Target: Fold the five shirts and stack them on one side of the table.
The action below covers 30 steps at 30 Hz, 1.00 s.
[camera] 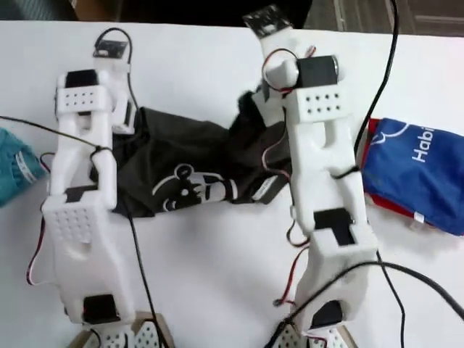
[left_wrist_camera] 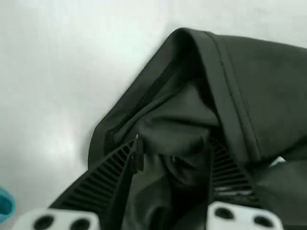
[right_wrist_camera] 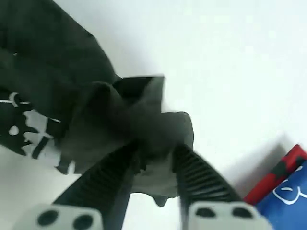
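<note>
A black shirt [camera: 181, 163] with a white print lies crumpled in the middle of the white table [camera: 217, 254], between the two arms. My left gripper [left_wrist_camera: 173, 141] is at the shirt's left end and is open over its dark cloth [left_wrist_camera: 192, 110], with the hem tented up around the fingers. At the shirt's far right corner, my right gripper [right_wrist_camera: 156, 151] is shut on a gathered fold of the black shirt [right_wrist_camera: 134, 115], held a little above the table. In the high view the right gripper [camera: 255, 109] meets the cloth beside its arm.
A folded blue shirt [camera: 417, 170] lies on a red one [camera: 384, 199] at the table's right side; the blue shirt [right_wrist_camera: 288, 196] is close to my right gripper. A teal shirt [camera: 14, 167] lies at the left edge. Cables trail over the near table.
</note>
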{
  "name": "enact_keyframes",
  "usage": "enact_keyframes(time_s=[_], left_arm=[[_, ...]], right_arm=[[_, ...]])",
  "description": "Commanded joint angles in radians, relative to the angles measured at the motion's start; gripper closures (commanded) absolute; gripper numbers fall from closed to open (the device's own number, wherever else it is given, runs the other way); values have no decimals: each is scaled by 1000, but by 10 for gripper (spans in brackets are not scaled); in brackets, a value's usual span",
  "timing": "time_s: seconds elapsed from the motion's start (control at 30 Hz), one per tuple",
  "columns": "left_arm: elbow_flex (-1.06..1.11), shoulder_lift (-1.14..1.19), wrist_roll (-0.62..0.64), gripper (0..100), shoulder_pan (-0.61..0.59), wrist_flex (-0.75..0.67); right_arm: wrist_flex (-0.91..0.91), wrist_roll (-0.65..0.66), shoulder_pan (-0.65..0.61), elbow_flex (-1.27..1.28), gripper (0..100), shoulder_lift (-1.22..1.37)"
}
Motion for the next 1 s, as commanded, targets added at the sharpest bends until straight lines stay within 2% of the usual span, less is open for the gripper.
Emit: enact_keyframes(time_s=[0.0, 0.17, 0.27, 0.33, 0.47, 0.57, 0.7, 0.83, 0.97], left_arm=[[-47, -5, -9, 768, 2, -23], [-47, -6, -11, 768, -3, -23], [-47, -6, -11, 768, -5, -23], [-47, -6, -11, 768, -5, -23], [-47, -6, -11, 768, -2, -23], [-47, -6, -11, 768, -3, -23], [-47, -6, -11, 768, -3, -23], [-47, -6, -11, 768, -3, -21], [-47, -6, -11, 768, -3, -21]], right_arm=[[12, 3, -58, 107, 776, -213], [10, 8, -94, 534, 785, -483], [-44, 40, -64, 715, 784, -608], [-182, 80, -8, 772, 786, -642], [-521, 44, 51, 835, 787, -529], [-634, 12, 28, 779, 787, -312], [-625, 6, 12, 537, 787, 2], [-479, 8, 21, 227, 787, 265], [-252, 14, 19, -18, 787, 466]])
